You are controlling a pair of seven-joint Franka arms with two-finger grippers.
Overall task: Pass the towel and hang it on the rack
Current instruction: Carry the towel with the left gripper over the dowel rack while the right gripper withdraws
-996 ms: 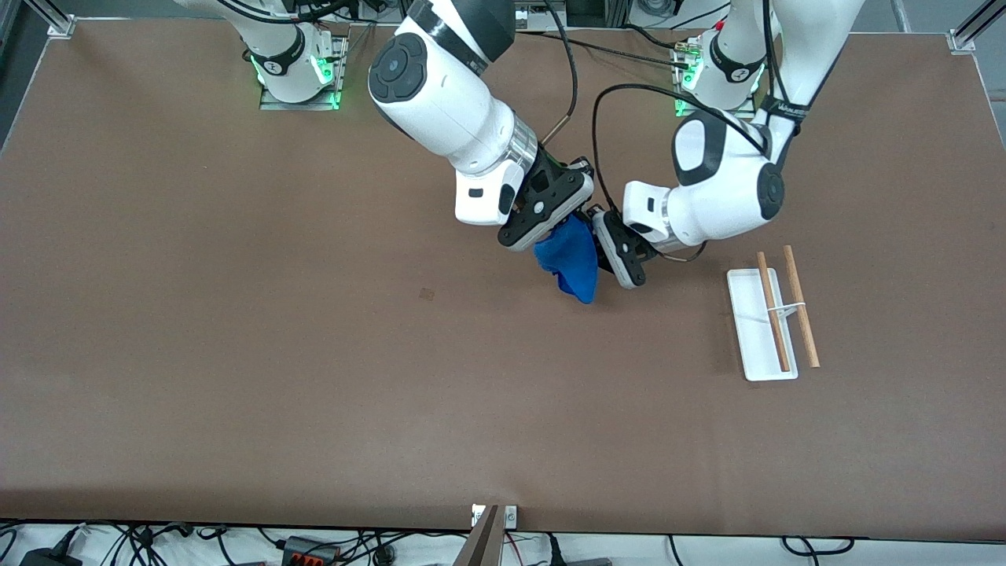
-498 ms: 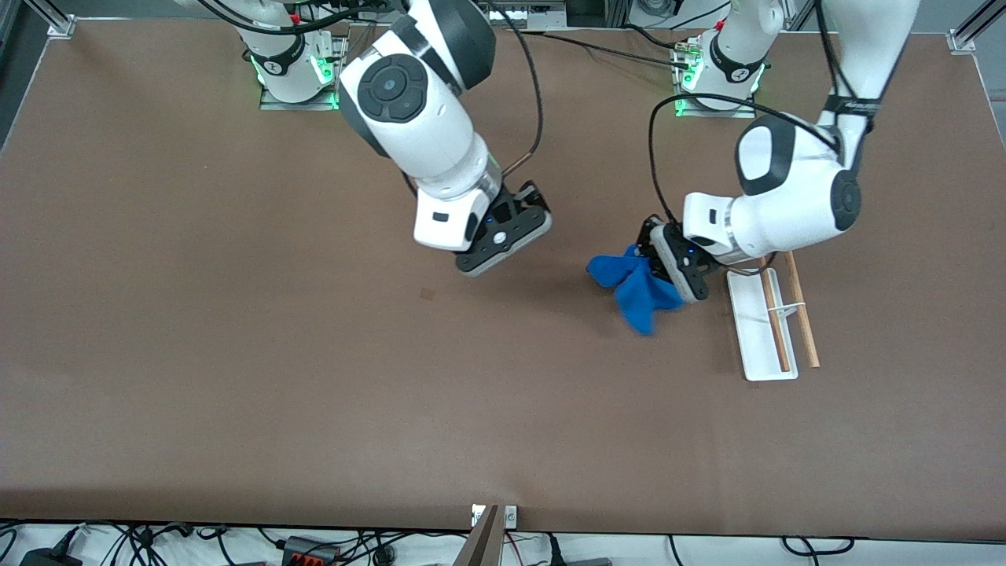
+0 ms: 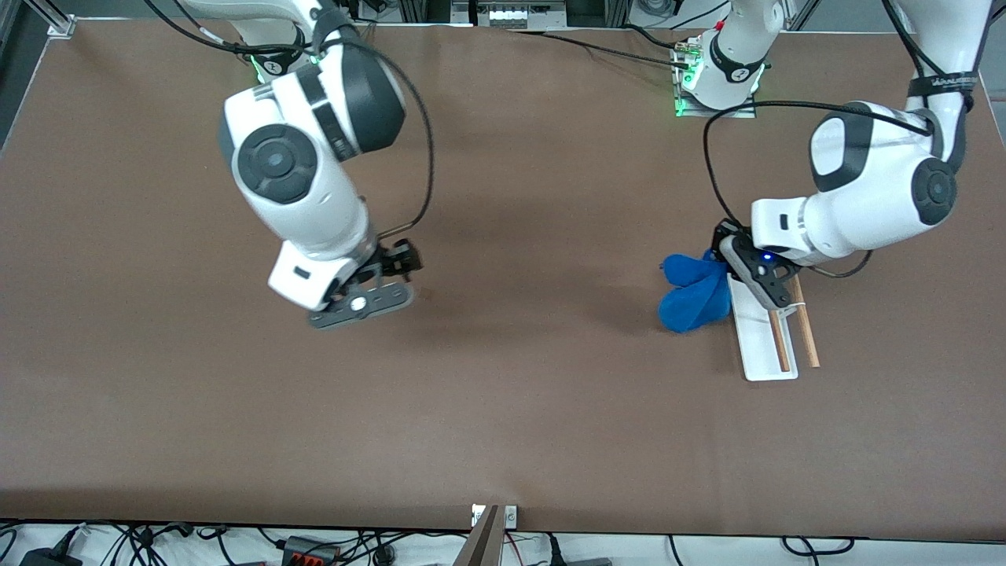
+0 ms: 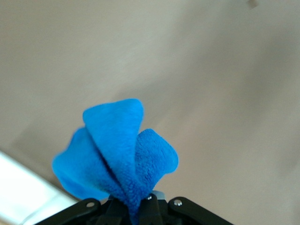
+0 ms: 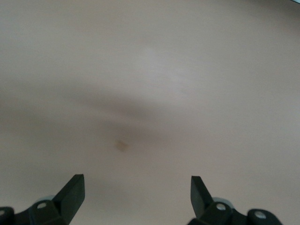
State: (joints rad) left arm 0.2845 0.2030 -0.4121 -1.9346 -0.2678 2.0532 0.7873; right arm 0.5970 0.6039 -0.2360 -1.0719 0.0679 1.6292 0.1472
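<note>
1. Handover looks done: left hand (image 3: 735,263) is clamped on the blue towel (image 3: 692,292), carrying it bunched over the worktop (image 3: 503,409), just beside the rack (image 3: 774,322) at the left arm's end.
2. Right hand (image 3: 363,297) hangs over bare worktop toward the right arm's end, fingers (image 5: 70,193) spread wide, nothing in them.
3. Step now: hanging.
4. Next move likely needs the towel lifted over both wooden rods, then draped and released.
</note>
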